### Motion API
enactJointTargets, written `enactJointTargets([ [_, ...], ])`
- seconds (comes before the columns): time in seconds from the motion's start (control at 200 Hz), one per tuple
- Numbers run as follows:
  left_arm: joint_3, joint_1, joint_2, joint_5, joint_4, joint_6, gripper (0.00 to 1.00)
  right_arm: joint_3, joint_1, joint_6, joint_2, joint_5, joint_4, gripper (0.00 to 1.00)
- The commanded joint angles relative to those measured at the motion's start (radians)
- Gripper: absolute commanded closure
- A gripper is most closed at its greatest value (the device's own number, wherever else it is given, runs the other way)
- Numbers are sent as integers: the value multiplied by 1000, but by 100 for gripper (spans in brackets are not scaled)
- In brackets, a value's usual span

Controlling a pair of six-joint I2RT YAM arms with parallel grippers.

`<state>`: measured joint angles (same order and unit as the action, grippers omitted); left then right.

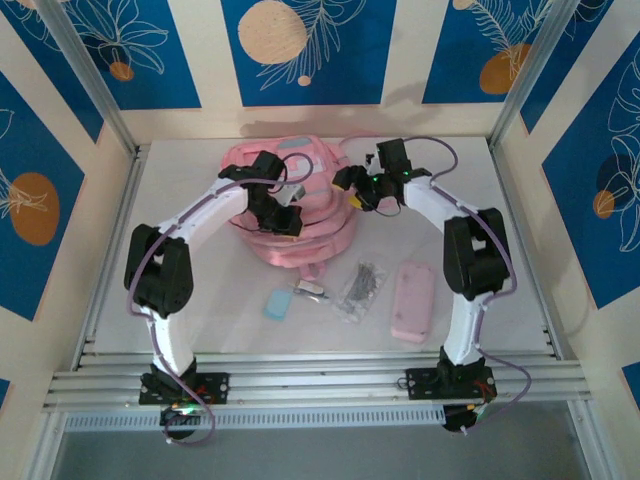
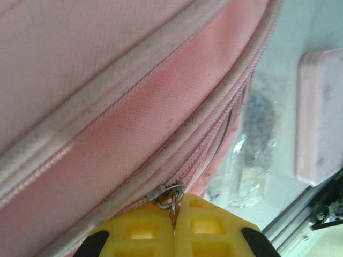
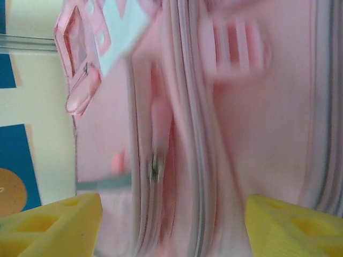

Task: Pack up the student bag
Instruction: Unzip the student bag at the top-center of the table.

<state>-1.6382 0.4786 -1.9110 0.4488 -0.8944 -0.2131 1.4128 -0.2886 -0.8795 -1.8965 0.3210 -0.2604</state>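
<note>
The left gripper (image 1: pixel 290 222) is pinched tight on a small metal zipper pull (image 2: pixel 169 193) on the side of the student bag (image 1: pixel 312 165), which sits at the back middle of the table (image 1: pixel 230 310). That thin tab could slip out of the pinch if the arm tugs at an angle. The right gripper (image 1: pixel 358 200) stands wide apart beside the bag and holds nothing, so nothing braces the soft fabric. A pull may therefore drag the whole bag toward the clear packet (image 1: pixel 362 285) and pencil case (image 1: pixel 413 300) instead of sliding the zipper.
</note>
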Motion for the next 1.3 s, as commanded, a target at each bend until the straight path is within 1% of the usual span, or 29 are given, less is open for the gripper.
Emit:
enactJointTargets([
  [0.0, -93, 12, -36, 76, 65, -45, 100, -127, -9, -63, 119, 7, 34, 27],
  [0.135, -101, 12, -36, 66, 109, -77, 100, -292, -32, -138, 216, 44, 99, 26],
  [0.245, -95, 12, -28, 85, 120, -90, 100, -361, -68, -191, 240, 60, 154, 23],
  [0.325, -76, 12, -18, 94, 123, -97, 100, -383, -96, -242, 217, 58, 227, 22],
  [0.415, -43, 13, -2, 97, 137, -107, 100, -365, -126, -283, 160, 55, 276, 22],
  [0.515, -8, 12, 13, 115, 155, -123, 100, -345, -160, -304, 97, -20, 308, 24],
  [0.55, 6, 14, 20, 124, 167, -130, 100, -345, -164, -318, 75, -48, 329, 29],
  [0.57, 14, 14, 23, 127, 172, -132, 100, -346, -165, -324, 61, -59, 349, 34],
  [0.59, 21, 14, 26, 130, 175, -134, 100, -348, -165, -332, 48, -69, 369, 43],
  [0.635, 32, 14, 32, 127, 172, -130, 100, -351, -164, -355, 22, -93, 405, 69],
  [0.68, 41, 13, 35, 114, 154, -113, 100, -352, -161, -365, 2, -115, 434, 85],
  [0.715, 45, 12, 35, 92, 128, -94, 100, -347, -159, -366, -10, -130, 435, 96],
  [0.73, 46, 12, 35, 79, 115, -81, 100, -343, -158, -366, -13, -134, 433, 100],
  [0.81, 49, 10, 38, -22, 27, -12, 100, -338, -154, -352, -15, -149, 430, 100],
  [0.93, 57, -8, 45, -241, -110, 76, 100, -328, -149, -309, 9, -189, 363, 100],
  [1.01, 74, -36, 64, -319, -171, 108, 100, -334, -141, -290, 23, -210, 329, 100],
  [1.205, 121, -121, 127, -478, -222, 140, 100, -292, -129, -216, 14, -225, 214, 100],
  [1.295, 120, -156, 128, -609, -212, 175, 100, -280, -124, -191, 15, -238, 184, 100],
])
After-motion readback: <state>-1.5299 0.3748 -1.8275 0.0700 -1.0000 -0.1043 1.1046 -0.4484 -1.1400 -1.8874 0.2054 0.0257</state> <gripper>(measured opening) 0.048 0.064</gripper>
